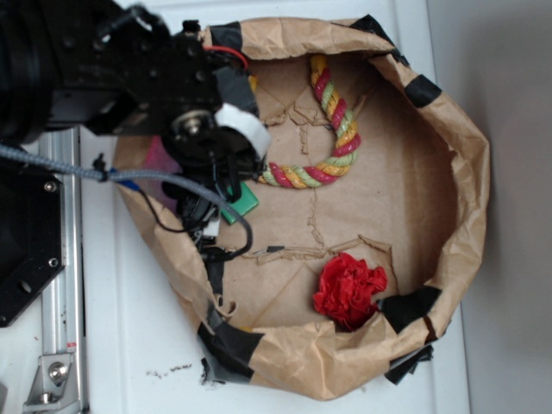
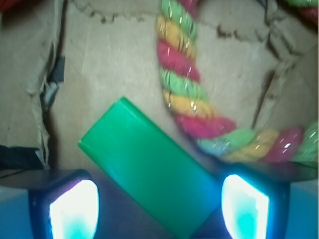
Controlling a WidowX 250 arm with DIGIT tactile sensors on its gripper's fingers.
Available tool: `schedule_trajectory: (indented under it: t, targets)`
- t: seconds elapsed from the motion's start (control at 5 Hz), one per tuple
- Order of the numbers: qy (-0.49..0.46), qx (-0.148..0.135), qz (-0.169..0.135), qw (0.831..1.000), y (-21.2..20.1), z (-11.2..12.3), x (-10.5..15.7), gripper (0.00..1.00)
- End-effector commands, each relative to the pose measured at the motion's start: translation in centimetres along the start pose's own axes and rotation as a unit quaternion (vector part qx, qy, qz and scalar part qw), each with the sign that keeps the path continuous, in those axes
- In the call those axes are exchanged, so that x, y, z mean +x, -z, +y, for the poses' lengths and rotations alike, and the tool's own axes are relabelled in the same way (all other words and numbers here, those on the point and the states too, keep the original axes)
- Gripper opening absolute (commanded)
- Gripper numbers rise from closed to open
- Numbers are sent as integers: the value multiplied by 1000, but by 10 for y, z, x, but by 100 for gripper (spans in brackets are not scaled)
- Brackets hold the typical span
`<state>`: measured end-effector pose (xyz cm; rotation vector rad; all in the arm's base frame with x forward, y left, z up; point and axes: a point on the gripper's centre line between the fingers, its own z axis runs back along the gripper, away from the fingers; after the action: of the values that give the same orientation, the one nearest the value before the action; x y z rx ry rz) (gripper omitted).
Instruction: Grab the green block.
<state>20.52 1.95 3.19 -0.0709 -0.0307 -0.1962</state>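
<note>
My gripper (image 2: 159, 209) hangs wide open and empty over the green block (image 2: 149, 167), which lies slantwise between its fingers near the paper-lined tray's (image 1: 466, 164) left edge; rigid, probably light and slick, best pinched across its narrow width.

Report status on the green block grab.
Gripper open, straddling the green block. Block flat, diagonal, not yet clamped. Rope close beside right finger.

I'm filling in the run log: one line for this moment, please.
phase: approach | gripper: open, astride green block | block: flat on paper, unlifted, beside rope
</note>
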Motion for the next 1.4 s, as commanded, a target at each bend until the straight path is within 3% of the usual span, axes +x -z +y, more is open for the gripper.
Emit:
schedule_trajectory:
  t: [0.0, 0.2, 0.6, 1.2]
  targets:
    - [49, 37, -15, 998, 9, -20, -1, 100]
    - [44, 57, -32, 997, 6, -9, 12, 100]
    - [33, 58, -33, 997, -4, 16, 33, 100]
    - [44, 76, -24, 996, 2, 9, 31, 100]
